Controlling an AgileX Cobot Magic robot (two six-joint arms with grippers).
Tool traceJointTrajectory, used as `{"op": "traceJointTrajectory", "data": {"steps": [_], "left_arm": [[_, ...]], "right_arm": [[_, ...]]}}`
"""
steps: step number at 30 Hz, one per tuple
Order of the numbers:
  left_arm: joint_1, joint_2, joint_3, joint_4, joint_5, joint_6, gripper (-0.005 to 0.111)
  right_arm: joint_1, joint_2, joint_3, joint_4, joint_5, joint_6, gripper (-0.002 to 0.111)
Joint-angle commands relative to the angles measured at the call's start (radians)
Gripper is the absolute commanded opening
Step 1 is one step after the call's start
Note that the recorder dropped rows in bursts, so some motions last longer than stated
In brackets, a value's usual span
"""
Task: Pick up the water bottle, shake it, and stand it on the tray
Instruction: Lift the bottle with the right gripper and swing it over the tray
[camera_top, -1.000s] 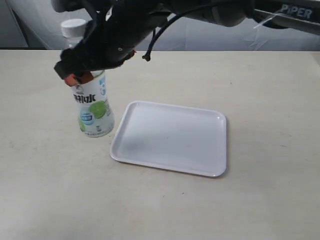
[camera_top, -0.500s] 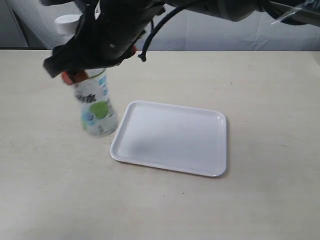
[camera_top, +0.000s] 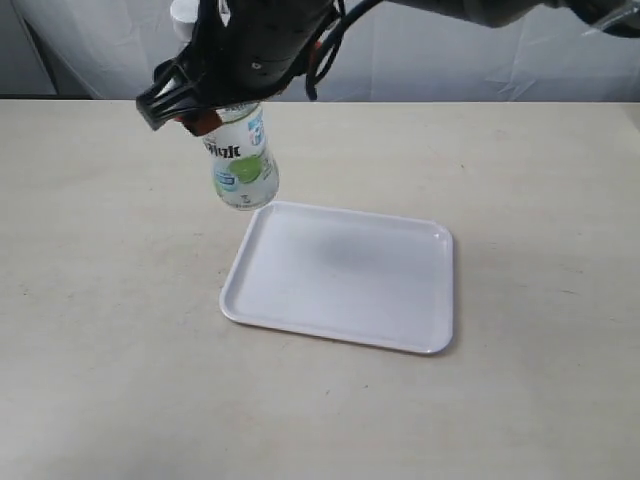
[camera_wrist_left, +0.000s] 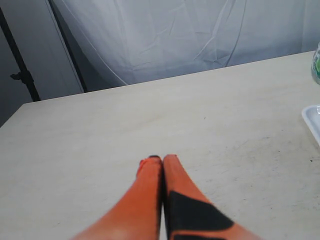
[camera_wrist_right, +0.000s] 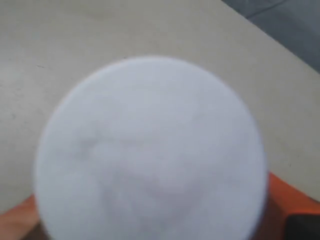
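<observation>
Near the tray (camera_top: 395, 305), the right tool (camera_top: 205, 106) grips the water bottle (camera_top: 243, 165), lettering unreadable.

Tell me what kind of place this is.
Probably a robot test bench in a lab: a plain beige tabletop, a white cloth backdrop behind it, and a black robot arm holding a small clear plastic water bottle.

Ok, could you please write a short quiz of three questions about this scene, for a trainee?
1. Choose one. The bottle is: A. lying on its side; B. held in the air near the tray; C. standing on the tray.
2. True or false: the left fingers are shut and hold nothing.
3. Fill in: the bottle's cap is ___ in colour.
Key: 1 B; 2 true; 3 white.
</observation>
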Motion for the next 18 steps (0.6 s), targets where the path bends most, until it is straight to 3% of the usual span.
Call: {"op": "traceJointTrajectory", "data": {"steps": [1, 3, 6, 8, 12, 14, 16, 18], "left_arm": [[0.0, -0.005, 0.004, 0.0, -0.013, -0.002, 0.0], [0.0, -0.005, 0.004, 0.0, -0.013, -0.002, 0.0], [0.0, -0.005, 0.004, 0.0, -0.013, -0.002, 0.0], [0.0, -0.005, 0.004, 0.0, -0.013, 0.0, 0.0], [0.0, -0.005, 0.004, 0.0, -0.013, 0.0, 0.0], [0.0, -0.005, 0.004, 0.0, -0.013, 0.0, 0.0], [0.0, -0.005, 0.004, 0.0, -0.013, 0.0, 0.0], [0.0, -0.005, 0.004, 0.0, -0.013, -0.002, 0.0]], "right_arm": [[0.011, -0.04, -0.007, 0.366, -0.025, -0.371, -0.001], [0.001, -0.04, -0.007, 0.216, -0.057, -0.236, -0.001], [-0.013, -0.034, -0.007, -0.159, -0.01, 0.204, -0.001], [-0.013, -0.035, -0.007, -0.13, 0.02, 0.171, -0.001], [0.014, -0.059, -0.007, 0.22, 0.0, -0.227, -0.001], [0.013, -0.061, -0.007, 0.125, -0.035, -0.151, -0.001], [-0.001, -0.055, -0.005, -0.114, -0.021, 0.139, -0.001], [-0.003, -0.054, -0.005, -0.112, 0.006, 0.179, -0.001]]}}
